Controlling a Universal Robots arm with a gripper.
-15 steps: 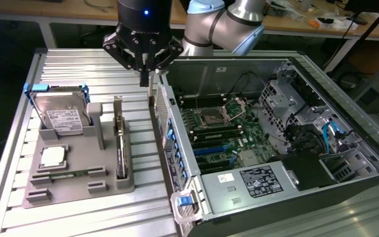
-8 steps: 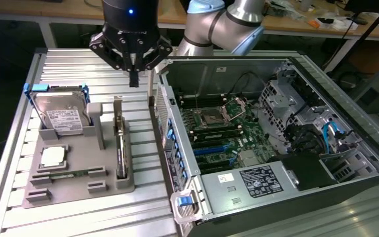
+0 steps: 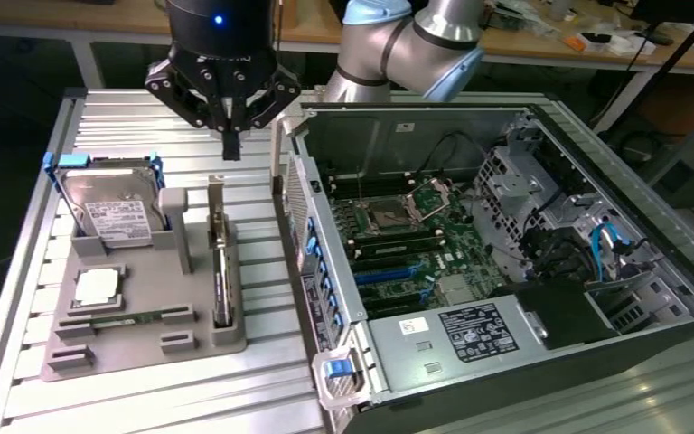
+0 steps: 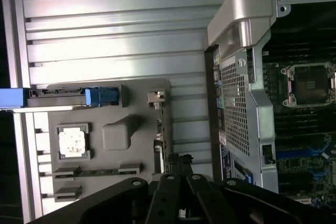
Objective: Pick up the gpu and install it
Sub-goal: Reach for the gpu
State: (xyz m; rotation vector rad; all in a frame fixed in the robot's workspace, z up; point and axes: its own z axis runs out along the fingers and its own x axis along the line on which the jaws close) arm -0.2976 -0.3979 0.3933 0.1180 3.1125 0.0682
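Right now the gpu [image 3: 218, 271], a thin flat dark circuit card with a silvery metal edge, stands on its long edge in a slot of the grey moulded plastic holder [image 3: 142, 348]. The holder lies on the ribbed aluminium bench [image 3: 166, 398]. Near the card, the holder also props up a silver hard drive with white label and blue frame [image 3: 112, 212]. The black tool [image 3: 229, 145] hangs above the card's far end, clenched, grasping nothing and well clear of it. With its fingers pressed together, a descent would likely strike the card's top edge instead of straddling it, tipping or scratching it. The open grey metal computer case [image 3: 444, 117] stands close on the exterior view's right, so a careless swing could clip its wall.
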